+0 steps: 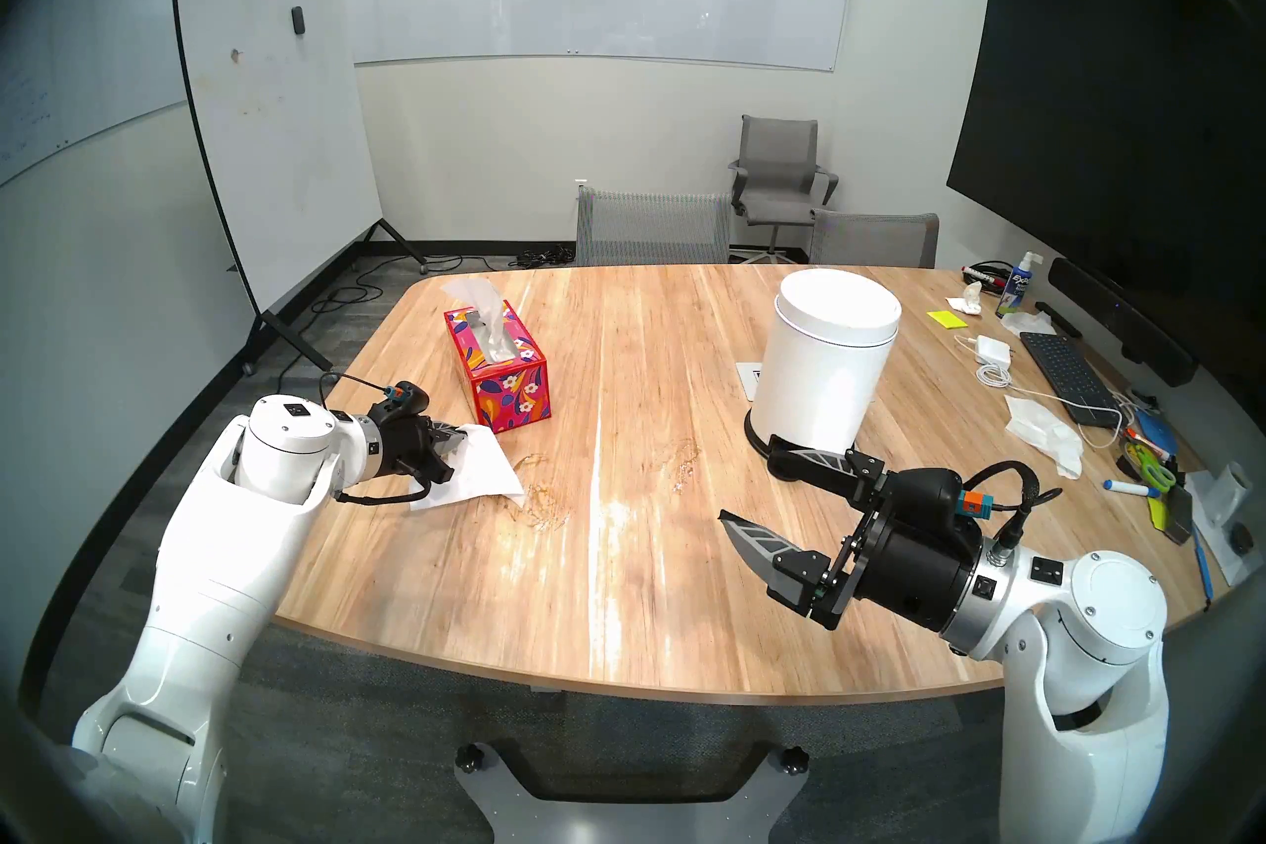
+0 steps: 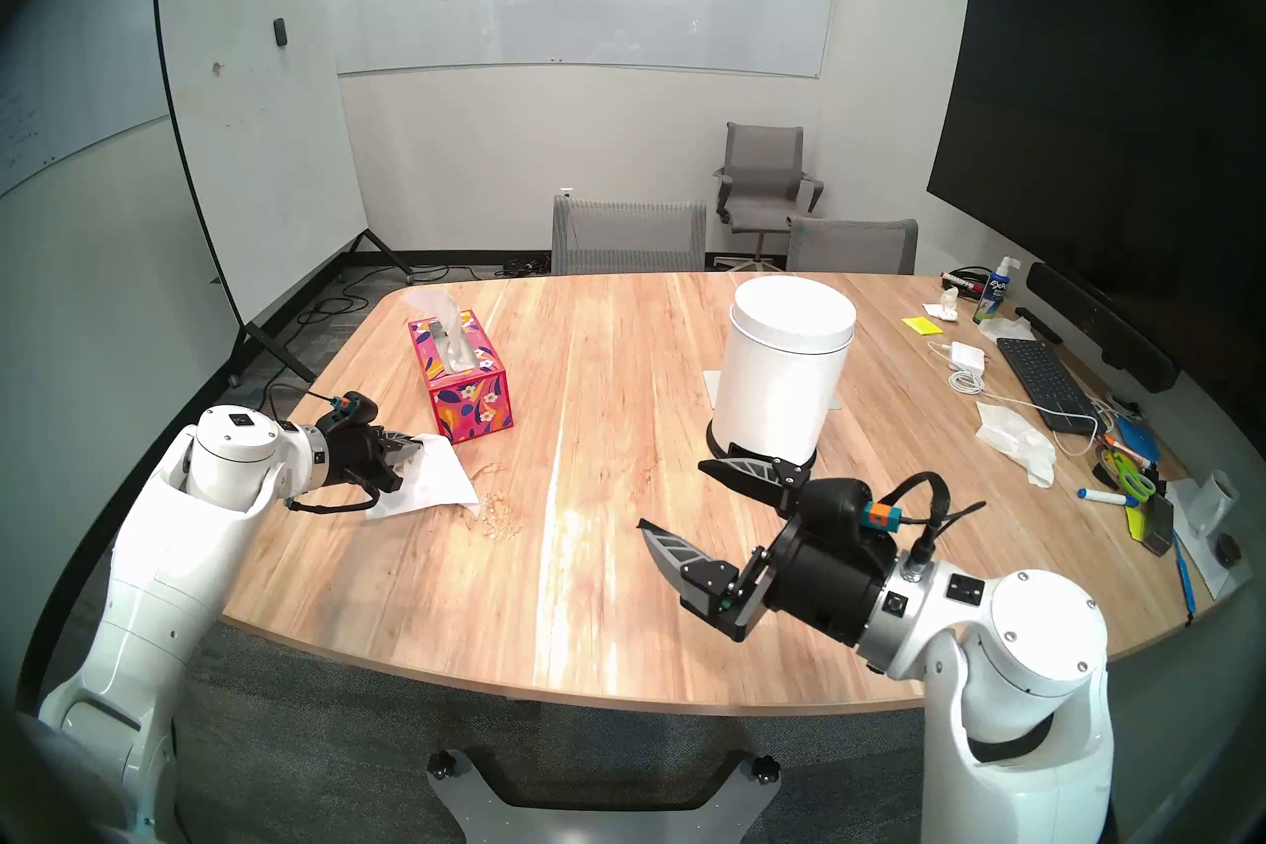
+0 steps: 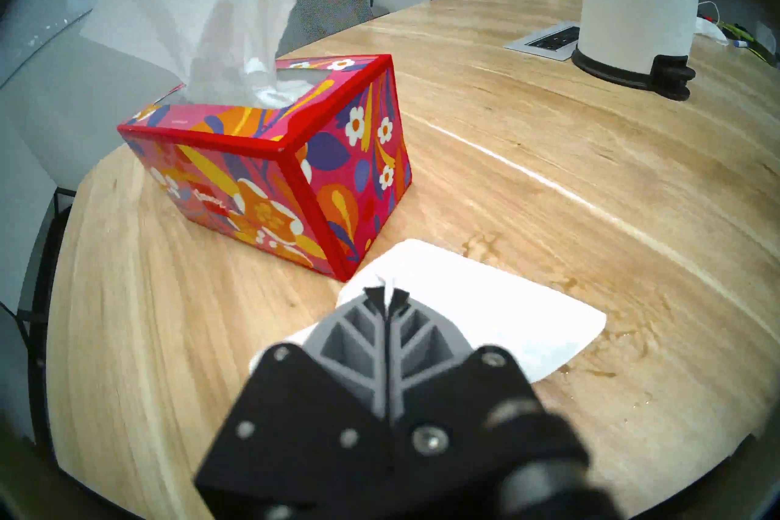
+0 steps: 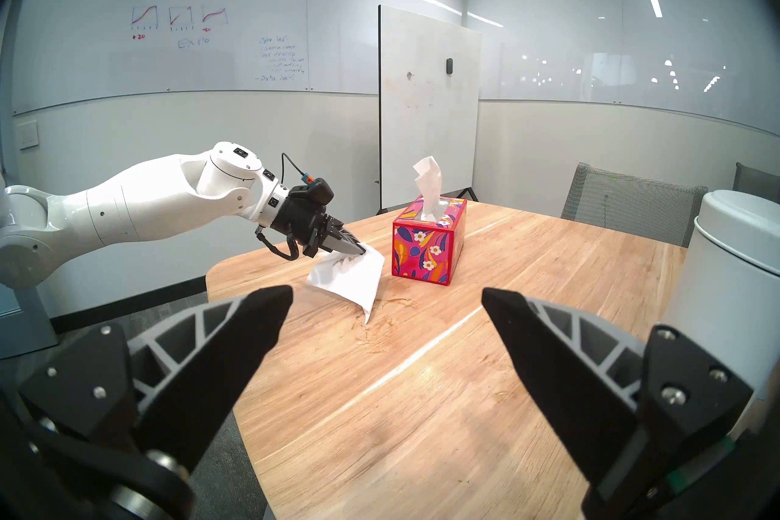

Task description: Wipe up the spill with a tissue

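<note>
The left gripper [image 1: 460,437] is clamped on the tissue [image 1: 479,469], which hangs toward 4 o'clock, its corner touching the smeared spill [image 1: 541,497]. The right gripper [image 1: 767,490] gapes empty, well apart at 3 o'clock.

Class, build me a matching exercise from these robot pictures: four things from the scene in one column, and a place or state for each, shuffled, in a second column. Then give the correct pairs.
Things:
1. tissue
2. right end effector
3. floral box
4. white bin

Places or states:
A. open, holding nothing
B. stands on the table, a sheet sticking out of its top
C. pinched in the shut left end effector
D. lid on, standing beyond the right arm

Pairs: 1-C, 2-A, 3-B, 4-D
</note>
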Tool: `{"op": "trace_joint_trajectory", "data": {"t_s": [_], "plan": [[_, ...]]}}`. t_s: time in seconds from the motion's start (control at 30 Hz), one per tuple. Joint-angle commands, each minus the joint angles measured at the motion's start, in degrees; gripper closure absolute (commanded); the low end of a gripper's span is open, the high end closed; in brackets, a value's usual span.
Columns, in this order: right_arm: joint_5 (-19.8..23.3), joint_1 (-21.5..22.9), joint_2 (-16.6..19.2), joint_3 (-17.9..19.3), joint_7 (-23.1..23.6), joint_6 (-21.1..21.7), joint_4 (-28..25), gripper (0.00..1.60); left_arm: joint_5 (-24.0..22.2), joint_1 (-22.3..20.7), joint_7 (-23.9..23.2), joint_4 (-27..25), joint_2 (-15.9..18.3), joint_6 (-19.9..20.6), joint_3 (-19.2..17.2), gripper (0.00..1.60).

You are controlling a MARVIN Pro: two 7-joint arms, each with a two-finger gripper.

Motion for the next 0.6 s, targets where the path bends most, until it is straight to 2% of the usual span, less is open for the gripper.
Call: {"op": "trace_joint_trajectory", "data": {"t_s": [0.0,0.2,0.43,0.47,0.5,0.53,0.57], "plan": [[0.16,0.15,0.08,0.14,0.14,0.03,-0.94,0.00,-0.17,1.67,-1.12,-3.06,0.86,-2.43,0.11,1.60],[0.16,0.16,0.08,0.13,0.14,0.01,-0.92,0.00,0.39,6.60,-1.37,-6.32,1.16,-3.60,0.42,1.60],[0.16,0.15,0.08,0.15,0.14,0.04,-0.95,0.00,1.81,7.20,-0.11,-5.61,0.43,-4.39,1.10,1.60],[0.16,0.15,0.08,0.15,0.14,0.04,-0.96,0.00,1.92,7.08,-0.03,-5.42,0.36,-4.46,1.16,1.46],[0.16,0.15,0.09,0.15,0.14,0.04,-0.96,0.00,2.06,6.81,0.10,-5.06,0.25,-4.47,1.26,1.12],[0.16,0.15,0.08,0.15,0.14,0.04,-0.96,0.00,2.14,6.64,0.18,-4.85,0.18,-4.46,1.32,0.40],[0.16,0.15,0.08,0.15,0.14,0.04,-0.96,0.00,2.14,6.46,0.20,-4.76,0.13,-4.21,1.31,0.06]]}}
